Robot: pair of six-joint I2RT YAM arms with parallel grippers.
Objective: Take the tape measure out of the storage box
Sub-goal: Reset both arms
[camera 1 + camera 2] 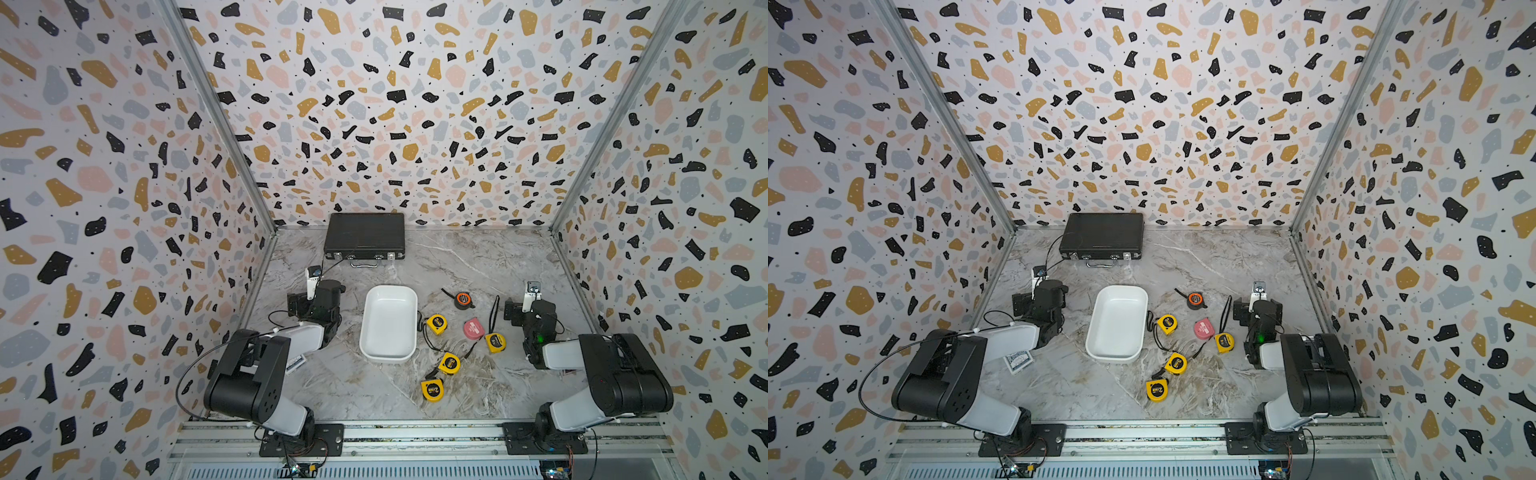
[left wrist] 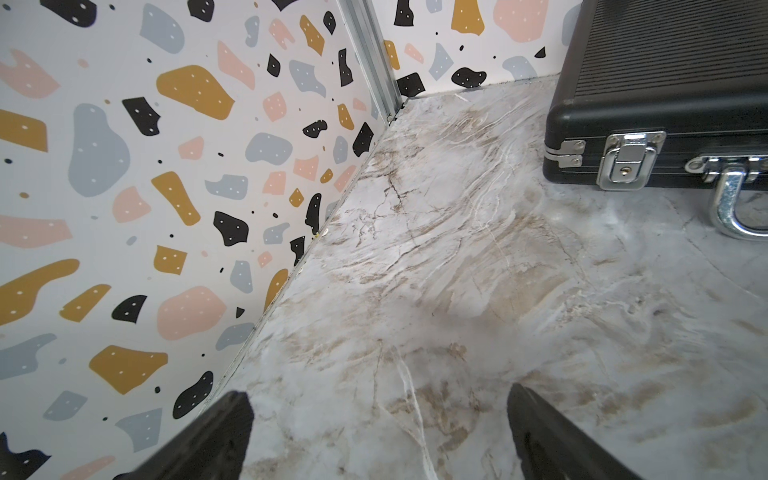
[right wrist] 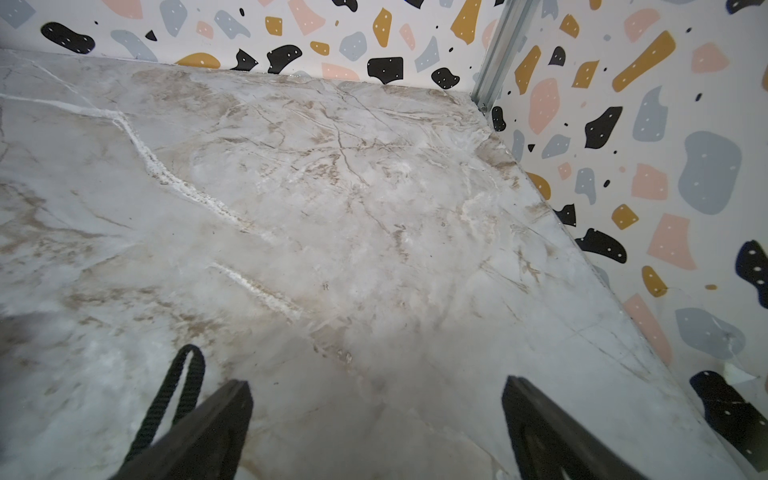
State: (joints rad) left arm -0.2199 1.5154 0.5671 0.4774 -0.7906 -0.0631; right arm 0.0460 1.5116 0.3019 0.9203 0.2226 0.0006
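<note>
White storage box (image 1: pixel 388 353), tapes (image 1: pixel 436 323) outside

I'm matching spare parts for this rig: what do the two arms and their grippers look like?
Both arms have glossy black joint housings and white link covers, on black base plates. Left arm trails a looping black cable; right arm shows a green light. Left gripper and right gripper have black fingers.

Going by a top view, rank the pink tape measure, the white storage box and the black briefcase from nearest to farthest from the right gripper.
1. pink tape measure: on the table just inward of the right gripper, between it and the box.
2. storage box: mid-table, beyond the tape measures.
3. black briefcase: against the back wall, toward the left arm's side.
</note>
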